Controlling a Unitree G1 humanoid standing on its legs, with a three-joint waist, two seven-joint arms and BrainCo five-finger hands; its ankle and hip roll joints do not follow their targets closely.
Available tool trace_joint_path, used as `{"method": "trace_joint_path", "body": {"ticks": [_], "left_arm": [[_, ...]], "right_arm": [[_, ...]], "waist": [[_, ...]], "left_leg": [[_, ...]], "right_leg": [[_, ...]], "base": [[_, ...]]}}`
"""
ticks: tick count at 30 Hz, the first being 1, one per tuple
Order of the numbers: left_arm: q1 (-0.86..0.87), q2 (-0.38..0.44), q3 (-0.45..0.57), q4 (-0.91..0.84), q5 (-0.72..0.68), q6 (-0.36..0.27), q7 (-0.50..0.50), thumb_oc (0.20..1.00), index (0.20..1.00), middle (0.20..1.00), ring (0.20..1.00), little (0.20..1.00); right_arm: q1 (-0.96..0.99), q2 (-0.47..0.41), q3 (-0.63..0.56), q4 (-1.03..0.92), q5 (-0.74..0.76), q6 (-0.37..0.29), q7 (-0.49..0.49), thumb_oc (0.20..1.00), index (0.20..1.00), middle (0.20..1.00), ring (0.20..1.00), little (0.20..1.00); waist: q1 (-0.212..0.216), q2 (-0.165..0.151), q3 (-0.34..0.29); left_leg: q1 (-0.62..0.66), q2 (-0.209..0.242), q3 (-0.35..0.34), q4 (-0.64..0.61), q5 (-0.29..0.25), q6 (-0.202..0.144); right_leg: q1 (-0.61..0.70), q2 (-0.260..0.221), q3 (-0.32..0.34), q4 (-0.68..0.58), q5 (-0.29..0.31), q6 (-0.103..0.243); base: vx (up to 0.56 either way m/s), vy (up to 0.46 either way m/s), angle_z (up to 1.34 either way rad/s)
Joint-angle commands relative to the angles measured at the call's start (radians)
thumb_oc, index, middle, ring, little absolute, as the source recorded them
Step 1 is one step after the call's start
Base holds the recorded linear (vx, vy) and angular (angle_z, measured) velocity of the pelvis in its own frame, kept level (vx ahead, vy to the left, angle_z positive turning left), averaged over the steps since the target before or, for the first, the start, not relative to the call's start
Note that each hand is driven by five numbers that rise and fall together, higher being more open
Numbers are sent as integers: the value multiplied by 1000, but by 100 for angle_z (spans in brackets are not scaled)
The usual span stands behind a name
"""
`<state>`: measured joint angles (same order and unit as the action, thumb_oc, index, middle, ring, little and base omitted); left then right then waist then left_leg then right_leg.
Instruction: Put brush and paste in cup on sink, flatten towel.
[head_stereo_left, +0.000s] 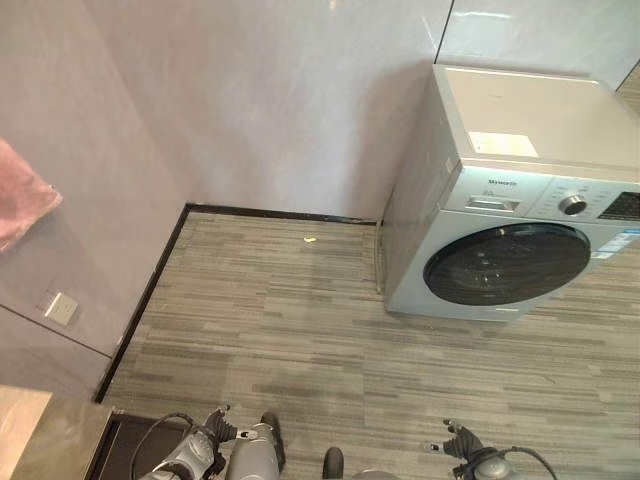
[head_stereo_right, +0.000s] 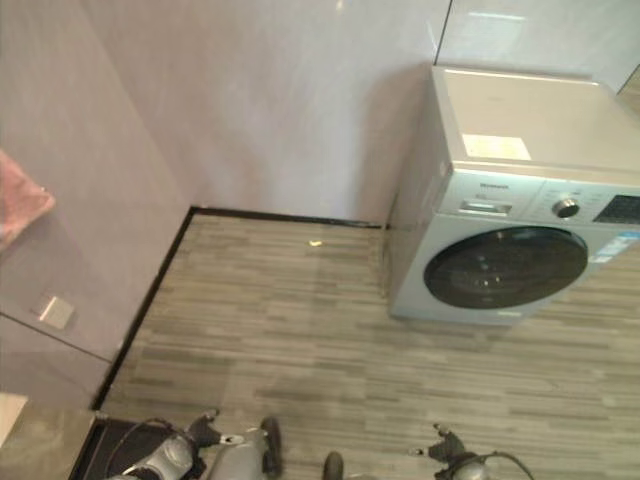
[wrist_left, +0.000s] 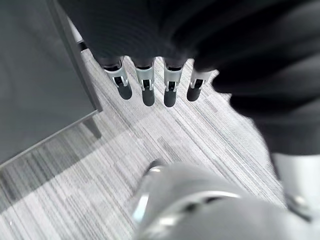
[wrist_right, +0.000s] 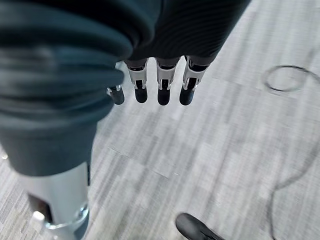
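Pink towel (head_stereo_left: 22, 200) hangs at the far left edge, on the wall, soft and limp, probably best smoothed from its hem. Both hands, left (wrist_left: 145, 82) and right (wrist_right: 160, 82), hang relaxed and empty over striped flooring (head_stereo_left: 300, 330) near a washing machine (head_stereo_left: 510, 200).

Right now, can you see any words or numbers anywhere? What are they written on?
Small word on the front panel of the washing machine: too small to read.
White label on the machine's top: print too blurred to read.
Dark control panel beside the dial: marks too small to read.
Blue sticker by the door: unreadable.
Wall plate: no writing visible.
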<state>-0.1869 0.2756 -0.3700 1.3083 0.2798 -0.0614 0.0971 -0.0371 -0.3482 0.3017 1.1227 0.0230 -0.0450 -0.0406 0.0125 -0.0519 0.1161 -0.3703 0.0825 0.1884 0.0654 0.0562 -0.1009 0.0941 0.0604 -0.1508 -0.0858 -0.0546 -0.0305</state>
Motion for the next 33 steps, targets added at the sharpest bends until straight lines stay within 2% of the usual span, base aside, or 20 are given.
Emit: {"method": "trace_joint_path", "body": {"ticks": [1,4,6,7,8,9,11,12,13,14,15,16,17,18,20,21,22,23,27,33], "left_arm": [[26,18,-21,15,19,5,16,1000,1000,1000,1000,1000],[50,17,-10,25,17,6,12,1000,1000,1000,1000,1000],[68,13,-11,26,10,2,9,1000,1000,1000,1000,1000],[77,14,-8,33,7,3,10,1000,1000,1000,1000,1000],[86,15,-8,37,2,2,4,1000,1000,1000,1000,1000],[87,13,-8,35,-3,1,1,1000,1000,1000,1000,1000],[92,5,-11,31,-16,1,-5,1000,1000,1000,1000,1000],[87,4,-17,33,-14,2,-8,1000,1000,1000,1000,1000],[86,4,-17,33,-14,2,-8,1000,1000,1000,1000,1000],[81,5,-31,30,-9,3,-13,1000,1000,1000,1000,1000],[76,6,-42,28,2,6,-17,1000,1000,1000,1000,1000],[70,7,-59,32,18,8,-20,1000,1000,1000,1000,1000],[70,7,-58,33,18,8,-20,1000,1000,1000,1000,1000],[60,7,-61,30,17,7,-19,1000,1000,1000,1000,1000],[56,5,-60,34,14,6,-18,1000,1000,1000,1000,1000],[47,-6,-70,37,12,-3,-21,1000,1000,1000,1000,1000],[30,-6,-84,34,19,-6,-20,1000,1000,1000,1000,1000],[28,-10,-90,33,16,-8,-21,1000,1000,1000,1000,1000],[52,-25,-86,38,19,-7,-18,1000,1000,1000,1000,1000],[75,-26,-48,48,-17,-7,-11,1000,1000,1000,1000,1000]], "right_arm": [[74,-42,-9,-7,-30,-21,-7,1000,1000,1000,1000,1000],[61,-28,3,35,-45,-19,5,1000,1000,1000,1000,1000],[55,-5,6,128,-55,-16,8,1000,1000,1000,1000,1000],[52,3,6,143,-61,-15,8,1000,1000,1000,1000,1000],[54,14,-15,194,-60,-9,9,1000,1000,1000,1000,1000],[60,20,-22,218,-66,-6,12,1000,1000,1000,1000,1000],[62,24,-25,238,-85,-2,20,1000,1000,1000,1000,1000],[58,26,-21,238,-89,-1,25,1000,1000,1000,1000,1000],[58,26,-22,238,-89,-1,25,1000,1000,1000,1000,1000],[50,24,-23,238,-87,0,25,1000,1000,1000,1000,1000],[45,26,-25,238,-82,4,24,1000,1000,1000,1000,1000],[37,34,-16,234,-72,-1,20,1000,1000,1000,1000,1000],[36,34,-16,234,-72,-1,20,1000,1000,1000,1000,1000],[44,45,-5,234,-64,-2,28,1000,1000,1000,1000,1000],[46,49,-2,235,-63,-3,29,1000,1000,1000,1000,1000],[48,53,11,240,-57,-5,33,1000,1000,1000,1000,1000],[48,55,19,249,-52,-1,35,1000,1000,1000,1000,1000],[48,58,28,255,-59,1,38,1000,1000,1000,1000,1000],[60,63,35,287,-97,10,45,1000,1000,1000,1000,1000],[48,16,30,315,-159,13,30,1000,1000,1000,1000,1000]], "waist": [[28,2,-7],[38,8,-27],[55,13,-40],[57,5,-49],[64,-13,-63],[65,-13,-68],[68,-9,-79],[65,-3,-76],[68,0,-78],[63,8,-73],[56,18,-66],[31,38,-54],[31,40,-56],[16,54,-49],[10,58,-49],[-30,53,-46],[-48,42,-33],[-50,35,-29],[-40,30,-48],[-14,33,-63]], "left_leg": [[62,36,58,-97,135,28],[82,43,66,-105,150,36],[87,34,55,-82,160,50],[84,12,46,-51,142,63],[88,-21,55,-13,104,88],[101,-35,54,-12,86,101],[125,-77,43,-9,48,133],[145,-94,34,-12,30,146],[142,-89,35,-12,31,145],[162,-98,30,-14,19,155],[184,-101,21,-17,5,162],[233,-105,-16,-35,-7,167],[231,-102,-16,-35,-6,166],[274,-111,-54,-57,-6,157],[286,-114,-67,-57,-15,151],[325,-148,-148,-45,-45,148],[351,-163,-205,-33,-68,146],[359,-168,-222,-26,-78,145],[351,-186,-238,-8,-99,145],[331,-177,-266,-21,-89,109]], "right_leg": [[-7,-56,72,140,-73,97],[24,-50,89,160,-100,105],[38,-63,107,204,-124,110],[43,-78,110,231,-138,116],[43,-117,108,293,-84,153],[26,-131,108,337,-55,166],[-17,-164,110,469,59,204],[-45,-176,111,530,111,212],[-48,-171,113,527,116,211],[-67,-178,111,588,171,217],[-92,-175,113,642,184,212],[-170,-124,147,682,112,191],[-172,-121,147,680,115,190],[-217,-103,124,572,14,159],[-228,-103,110,504,-16,149],[-282,-40,256,338,0,140],[-314,-11,358,296,40,154],[-316,-8,362,295,49,156],[-263,-35,313,254,50,140],[-204,-52,209,182,39,113]], "base": [[593,147,-41],[422,138,-25],[358,194,-17],[472,314,-28],[485,344,-24],[453,365,-12],[275,312,19],[157,206,42],[168,207,51],[182,190,55],[359,274,37],[261,168,19],[359,151,80],[263,59,98],[295,0,80],[382,-85,71],[444,-116,114],[198,-66,168],[106,-65,111],[89,-75,60]]}}
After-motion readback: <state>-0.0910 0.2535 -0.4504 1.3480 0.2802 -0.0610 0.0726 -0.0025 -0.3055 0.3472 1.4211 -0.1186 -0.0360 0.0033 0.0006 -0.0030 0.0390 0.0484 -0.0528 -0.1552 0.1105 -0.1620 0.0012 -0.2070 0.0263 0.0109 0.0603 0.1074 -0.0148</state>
